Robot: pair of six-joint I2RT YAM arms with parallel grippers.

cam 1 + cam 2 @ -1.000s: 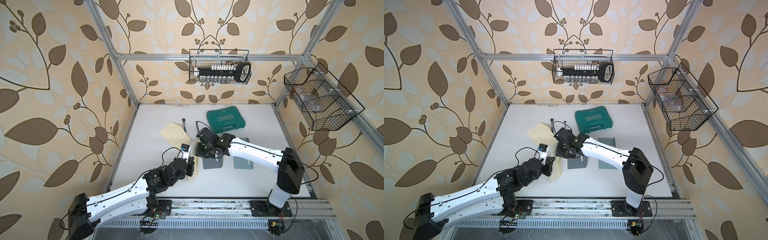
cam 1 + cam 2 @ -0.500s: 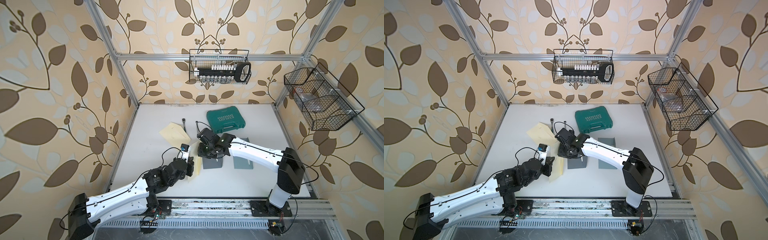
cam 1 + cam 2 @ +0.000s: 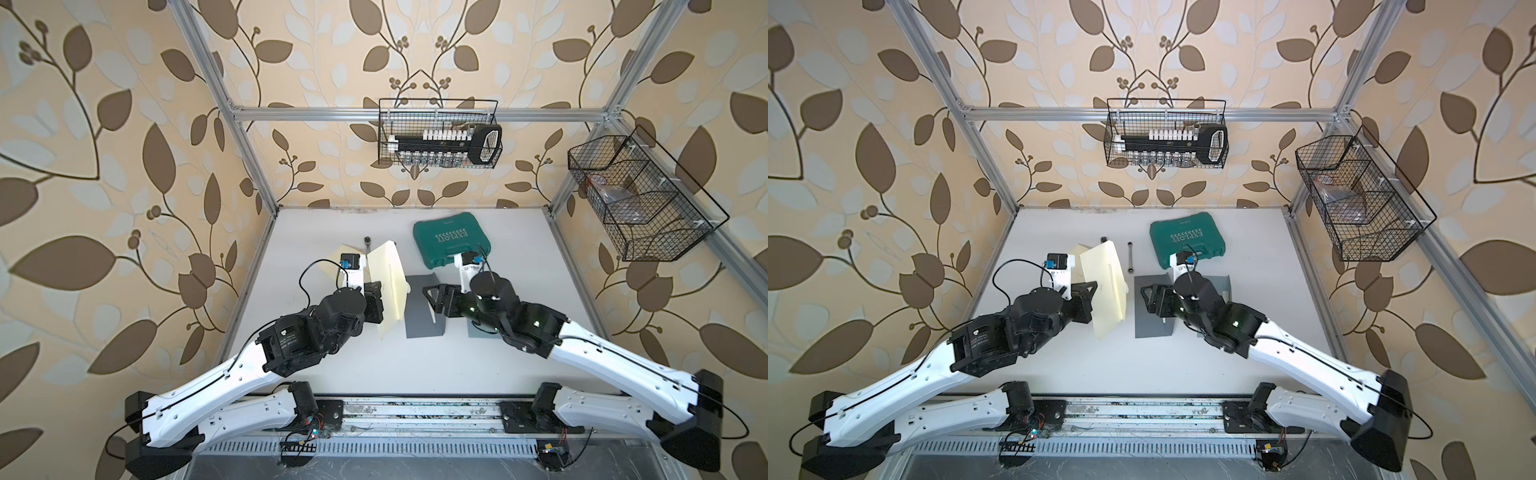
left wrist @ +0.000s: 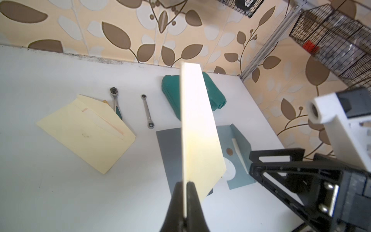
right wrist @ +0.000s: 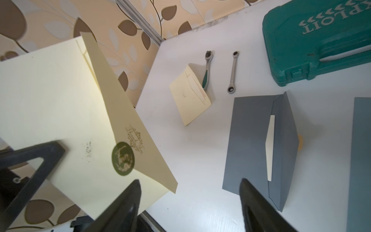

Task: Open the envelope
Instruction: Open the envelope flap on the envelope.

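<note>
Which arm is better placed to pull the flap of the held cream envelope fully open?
Right. The right gripper is open and empty, close to the lifted flap of the cream envelope. The left gripper is shut on its edge, holding it upright.

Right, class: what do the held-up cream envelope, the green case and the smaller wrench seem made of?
Held-up cream envelope: probably matte paper, thin, with a sharply folded flap. Green case: likely moulded plastic, with rounded edges and a slight sheen. Smaller wrench: apparently metal, bare grey with a dull shine.
</note>
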